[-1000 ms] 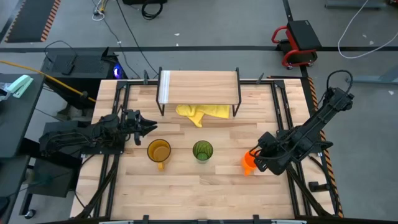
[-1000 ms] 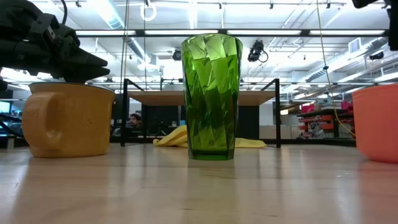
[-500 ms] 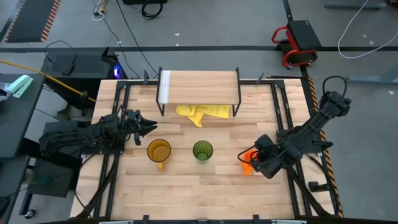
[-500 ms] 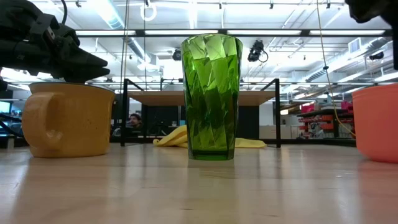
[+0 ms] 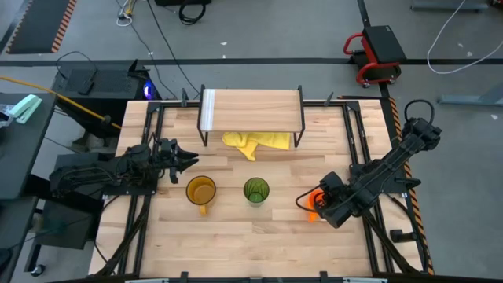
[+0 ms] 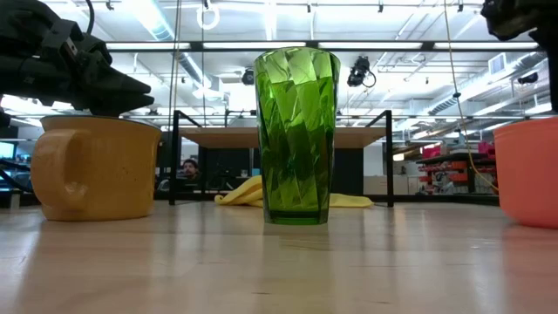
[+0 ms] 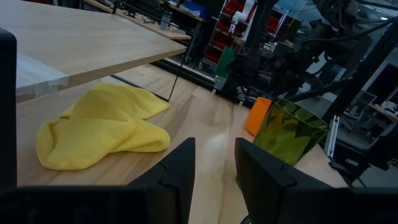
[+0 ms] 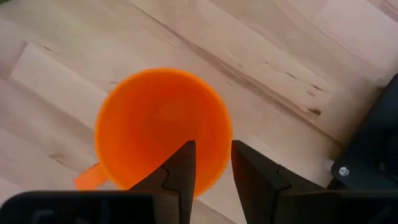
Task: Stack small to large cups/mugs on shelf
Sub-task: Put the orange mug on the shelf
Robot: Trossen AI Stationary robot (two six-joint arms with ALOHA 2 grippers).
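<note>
- My right gripper (image 5: 314,203) hangs directly above the orange mug (image 8: 163,127), which stands upright on the right side of the table (image 5: 236,244), mouth up and empty.
- The fingers are slightly parted with a narrow gap between them, pinching nothing; in the right wrist view they sit over the mug's rim on one side.
- To grip well, I judge one finger should go inside the wall and the other outside it, so I would come straight down with the rim centred in that gap.
- The gap looks tight, so a small sideways miss could put a fingertip on the rim and tip the mug; I would widen a touch before dropping.
- The mug's handle (image 8: 88,178) juts out on the side away from my chosen wall, so it should not foul the grasp.
- My left gripper (image 5: 187,160) waits on the left, just beyond the amber mug (image 5: 200,191), fingers a little apart and empty.
- The green tumbler (image 5: 255,190) stands mid-table between the two mugs, well clear of my descent.
- The shelf (image 5: 251,108) sits at the far side, top bare, with a yellow cloth (image 5: 255,142) lying beneath it.
- The lift must clear the tumbler and the shelf's edge.
</note>
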